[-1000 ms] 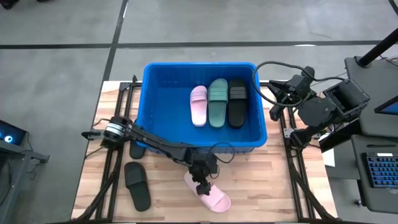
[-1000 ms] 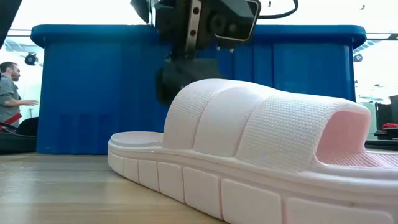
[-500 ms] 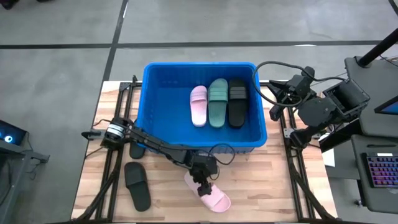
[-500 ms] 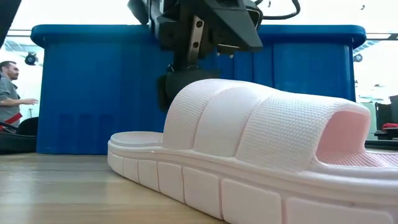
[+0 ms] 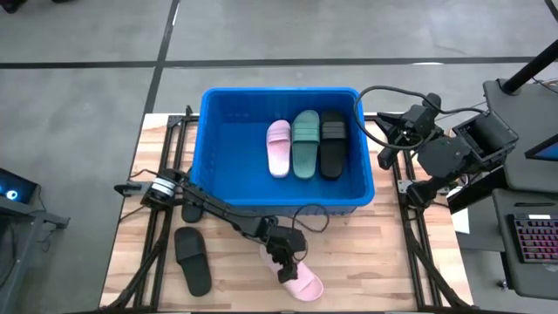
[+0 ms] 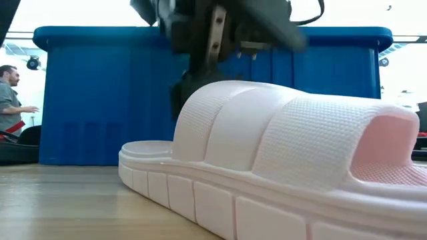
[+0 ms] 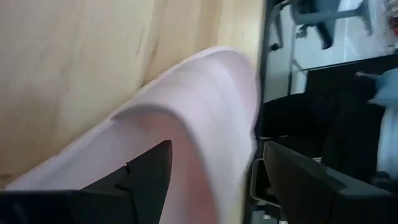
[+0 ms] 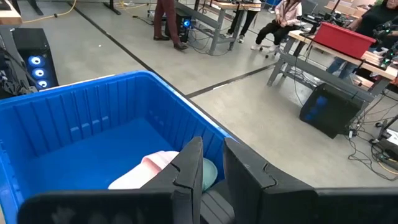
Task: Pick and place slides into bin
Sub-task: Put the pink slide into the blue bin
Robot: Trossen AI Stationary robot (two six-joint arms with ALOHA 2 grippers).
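- Standing at the far side of the wooden table (image 5: pixel 384 262), the blue bin (image 5: pixel 227 118) already holds three slides in a row: a pink one (image 5: pixel 278 148), a green one (image 5: pixel 306 144) and a black one (image 5: pixel 331 145).
- On the table, in front of the bin's near wall, lies a second pink slide (image 5: pixel 301 277). Its long axis runs on a diagonal, from near the bin toward the table's front edge on the right.
- Two black slides are at the front left – one (image 5: pixel 193 259) lies well apart from the pink slide, the other (image 5: pixel 191 210) is mostly hidden under the left arm.
- The left gripper (image 5: pixel 285 266) hangs directly above the pink slide's middle, with its fingers spread wide – one on each side of the strap in the left wrist view. They do not yet hold it, as far as I can judge.
- So the slide lies straight below this gripper, and the left arm is by far the nearer one.
- The right gripper (image 5: pixel 384 160) waits at the bin's right rim, its fingers close together with nothing between them.
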